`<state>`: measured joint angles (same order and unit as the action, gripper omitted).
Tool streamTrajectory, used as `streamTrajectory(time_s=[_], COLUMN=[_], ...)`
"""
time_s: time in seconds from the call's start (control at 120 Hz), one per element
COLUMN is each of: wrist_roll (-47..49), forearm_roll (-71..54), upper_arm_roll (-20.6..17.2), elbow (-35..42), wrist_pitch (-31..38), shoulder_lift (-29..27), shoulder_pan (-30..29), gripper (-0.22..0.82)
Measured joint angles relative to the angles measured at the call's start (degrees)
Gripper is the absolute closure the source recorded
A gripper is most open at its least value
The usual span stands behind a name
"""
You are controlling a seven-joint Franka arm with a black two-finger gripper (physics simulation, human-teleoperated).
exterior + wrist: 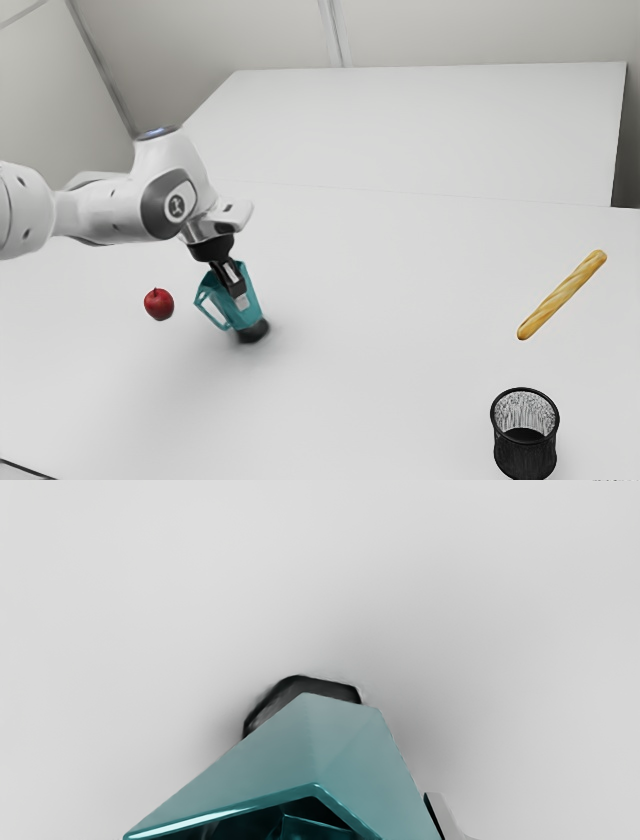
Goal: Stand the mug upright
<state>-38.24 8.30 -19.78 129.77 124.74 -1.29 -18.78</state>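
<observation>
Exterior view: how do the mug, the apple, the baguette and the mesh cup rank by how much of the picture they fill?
Largest to smallest, as they look there:
1. Mesh cup
2. Mug, partly covered
3. Baguette, long but thin
4. Apple

I'm in a plain room whose kind I cannot tell. Pale walls [250,35] meet in a corner beyond my broad white table [380,290].

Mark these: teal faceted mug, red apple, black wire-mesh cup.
Teal faceted mug [320,750], wrist view, outer wall.
Red apple [159,306], exterior view, middle of its side.
Black wire-mesh cup [525,460], exterior view, outer wall.
</observation>
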Motion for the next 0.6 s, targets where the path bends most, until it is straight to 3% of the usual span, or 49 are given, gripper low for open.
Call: streamTrajectory(time_s=[0.6], wrist_roll=[14.55], forearm_roll=[-3.71], upper_arm_roll=[-0.60], elbow=[2.36], wrist_pitch=[6.47], shoulder_lift=[2.05], shoulder_pan=[-1.12], gripper=[0.76])
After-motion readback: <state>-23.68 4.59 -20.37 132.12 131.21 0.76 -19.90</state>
